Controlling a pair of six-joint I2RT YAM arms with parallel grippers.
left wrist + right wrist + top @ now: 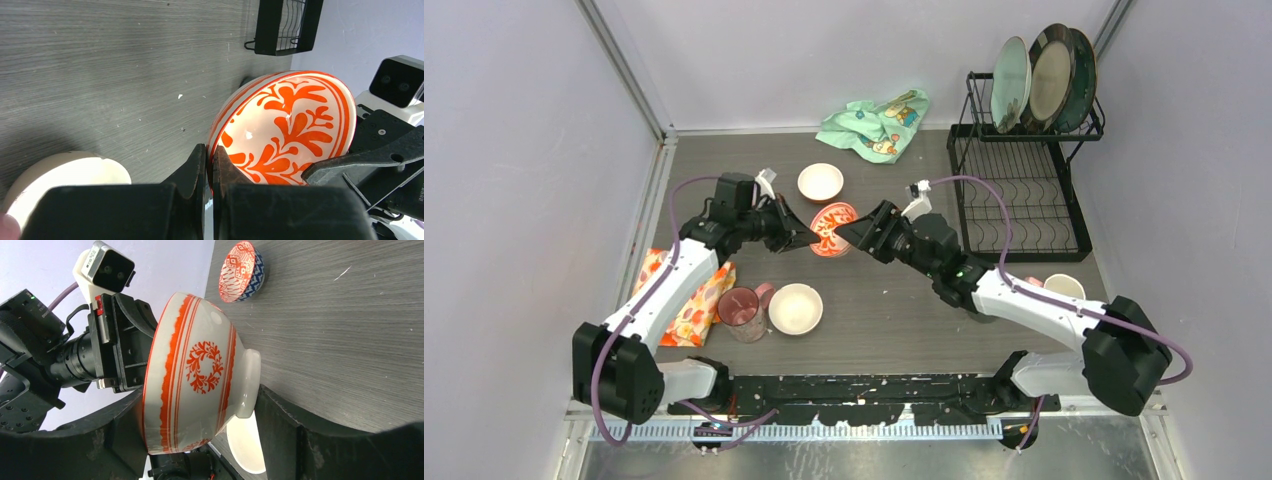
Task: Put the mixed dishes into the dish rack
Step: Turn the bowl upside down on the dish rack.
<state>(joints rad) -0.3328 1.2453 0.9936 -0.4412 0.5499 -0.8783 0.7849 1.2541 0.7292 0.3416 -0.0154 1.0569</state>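
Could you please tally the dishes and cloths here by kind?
Plates: 3, pale green plate, beige plate, dark blue-green plate
Bowls: 4, red-patterned bowl, far white bowl, near white bowl, red-and-blue bowl
Cups: 2, pink cup, white-lined cup
Cloths: 2, mint-green cloth, orange floral cloth
Total: 11

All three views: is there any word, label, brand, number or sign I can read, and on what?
None readable. The red patterned bowl shows only leaf ornament and stripes; the mint-green cloth shows cartoon figures, any lettering too small to read.

white bowl (295,125), orange floral pattern
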